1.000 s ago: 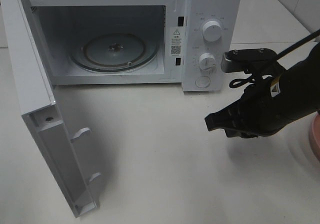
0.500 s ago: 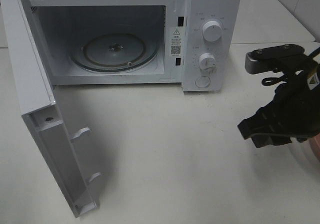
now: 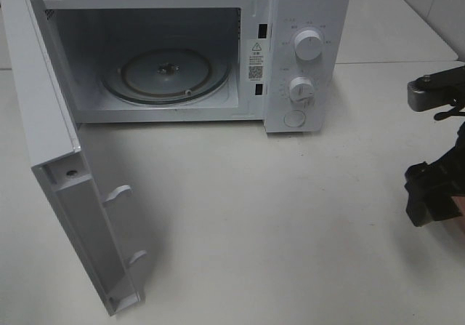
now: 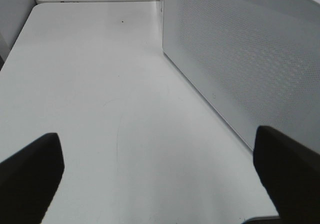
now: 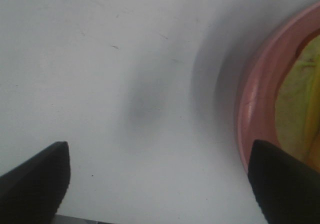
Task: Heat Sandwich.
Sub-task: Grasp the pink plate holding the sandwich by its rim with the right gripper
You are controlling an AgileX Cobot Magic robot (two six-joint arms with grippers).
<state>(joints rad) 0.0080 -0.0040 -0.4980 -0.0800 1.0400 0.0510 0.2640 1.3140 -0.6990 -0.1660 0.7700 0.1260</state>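
Right black gripper [image 5: 157, 186] stands wide and empty beside the round salmon-pink plate [image 5: 251, 101] bearing the pale yellowish sandwich [image 5: 299, 101]. Left black gripper [image 4: 159, 176] is likewise wide.

Black right claw [image 5: 159, 184] (grey camera mount [image 3: 434, 92]).

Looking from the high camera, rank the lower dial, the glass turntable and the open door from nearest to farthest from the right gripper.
From the right gripper, at the view's right edge:
1. Lower dial, on the right end of the microwave front.
2. Glass turntable, inside the cooking chamber, left of the dial.
3. Open door, swung out at far left.
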